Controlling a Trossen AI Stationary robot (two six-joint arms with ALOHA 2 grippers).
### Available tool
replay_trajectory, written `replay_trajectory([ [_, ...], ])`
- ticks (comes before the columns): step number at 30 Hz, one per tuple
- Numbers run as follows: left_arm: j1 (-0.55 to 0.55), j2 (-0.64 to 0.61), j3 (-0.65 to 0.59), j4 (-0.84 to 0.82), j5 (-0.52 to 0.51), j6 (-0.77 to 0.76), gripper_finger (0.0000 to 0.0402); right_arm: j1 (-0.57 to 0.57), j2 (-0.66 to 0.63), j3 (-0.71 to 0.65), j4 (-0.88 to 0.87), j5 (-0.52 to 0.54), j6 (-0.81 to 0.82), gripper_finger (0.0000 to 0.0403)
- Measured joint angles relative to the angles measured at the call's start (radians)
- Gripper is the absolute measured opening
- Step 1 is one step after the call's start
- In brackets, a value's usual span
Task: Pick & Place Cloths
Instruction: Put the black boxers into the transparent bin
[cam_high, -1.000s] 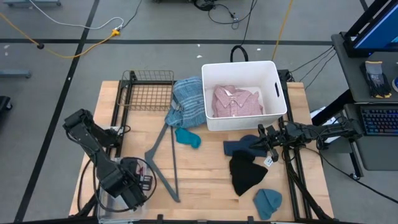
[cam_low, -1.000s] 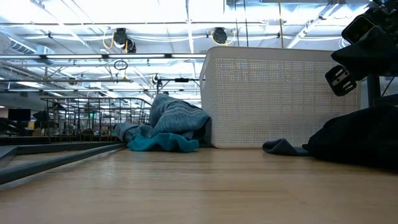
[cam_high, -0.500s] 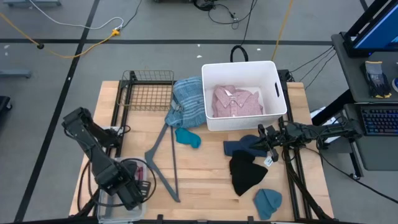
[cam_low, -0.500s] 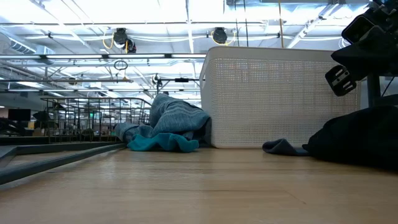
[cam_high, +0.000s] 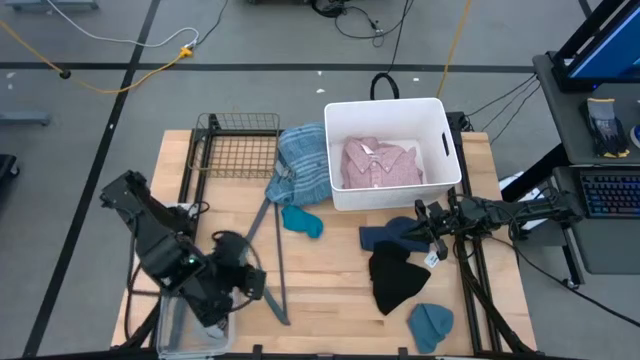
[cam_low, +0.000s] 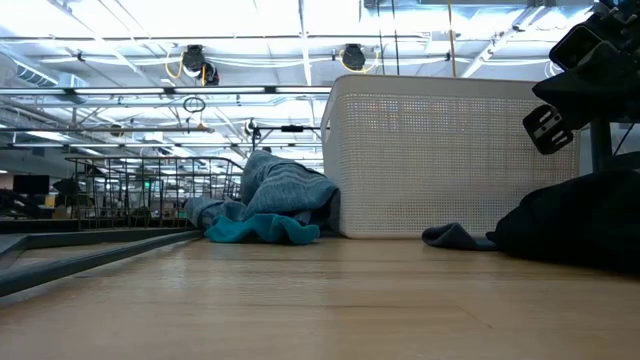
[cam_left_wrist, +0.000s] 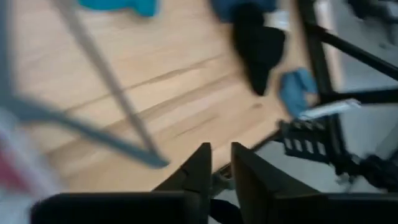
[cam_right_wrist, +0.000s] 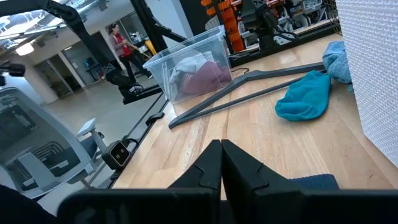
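Note:
A pink shirt (cam_high: 380, 163) lies in the white tub (cam_high: 440, 120). A blue-plaid shirt (cam_high: 303, 160) leans on the tub's left wall. On the table lie a teal piece (cam_high: 303, 220), a navy piece (cam_high: 388, 236), a black beanie (cam_high: 397, 278) and a blue beanie (cam_high: 430, 325). A clear bin (cam_right_wrist: 193, 62) at the near left corner holds a maroon piece (cam_right_wrist: 208, 78) and a pale one. My left gripper (cam_high: 250, 282) (cam_left_wrist: 221, 165) hangs above the table beside that bin, its fingers nearly together with nothing between them. My right gripper (cam_high: 428, 228) (cam_right_wrist: 222, 162) is shut, level above the navy piece.
A grey V-shaped hanger bar (cam_high: 262, 255) lies on the table between the clear bin and the teal piece, just under my left gripper. A wire basket (cam_high: 238, 150) stands at the far left. Bare wood shows between the hanger and the black beanie.
My left gripper has risen from over the clear bin at the near left corner and swung toward the table's right, over the hanger bar, turning as it went. The cloths and my right arm have kept still.

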Motion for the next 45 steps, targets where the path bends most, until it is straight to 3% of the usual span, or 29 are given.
replay_trajectory([
  [4, 0.072, 0.017, 0.000, 0.164, -0.004, 0.249, 0.0008, 0.000, 0.000, 0.000, 0.004, 0.000, 0.000, 0.0004],
  [17, 0.213, 0.105, -0.009, 0.533, -0.013, 1.046, 0.0002, 0.000, 0.000, 0.000, 0.128, -0.008, 0.001, 0.0004],
  [22, 0.243, 0.105, -0.095, 0.659, -0.040, 1.119, 0.0003, 0.000, 0.000, 0.000, 0.188, -0.117, 0.063, 0.0004],
  [25, 0.255, 0.095, -0.175, 0.784, -0.003, 1.145, 0.0003, 0.000, 0.000, 0.000, 0.233, -0.157, 0.102, 0.0004],
  [30, 0.277, 0.097, -0.307, 0.951, 0.067, 1.151, 0.0002, 0.000, 0.000, 0.004, 0.318, -0.162, 0.107, 0.0003],
  [35, 0.285, 0.090, -0.392, 1.072, 0.088, 1.166, 0.0004, 0.003, 0.022, 0.061, 0.291, -0.195, 0.075, 0.0001],
  [45, 0.286, -0.067, -0.605, 1.222, 0.071, 1.227, 0.0004, 0.120, 0.213, 0.260, 0.235, -0.186, -0.044, 0.0001],
])
